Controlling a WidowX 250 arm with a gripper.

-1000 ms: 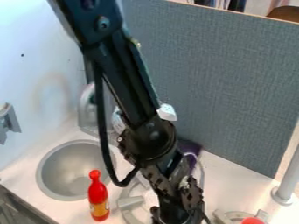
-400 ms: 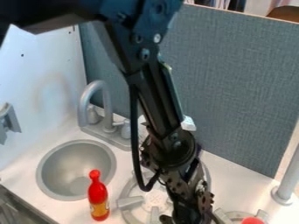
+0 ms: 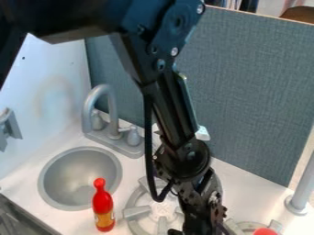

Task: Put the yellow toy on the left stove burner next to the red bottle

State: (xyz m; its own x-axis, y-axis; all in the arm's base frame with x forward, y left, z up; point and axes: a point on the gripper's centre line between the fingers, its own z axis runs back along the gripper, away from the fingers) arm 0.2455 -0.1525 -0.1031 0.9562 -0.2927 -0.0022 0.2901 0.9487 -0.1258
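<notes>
Near right of the sink (image 3: 49,183): red bottle (image 3: 103,210), upright
Above the worktop (image 3: 251,195), beside the left burner (image 3: 137,212): tool (image 3: 199,220), cannot tell whether released or grasping
Far side: grey faucet (image 3: 113,117)

On my feed, a smooth white wall (image 3: 36,98) stands at left, meeting a blue-grey, fabric-textured partition (image 3: 264,82) behind the pale counter (image 3: 253,195). Past the partition's top edge I see a brown, rounded shape (image 3: 299,14).
</notes>
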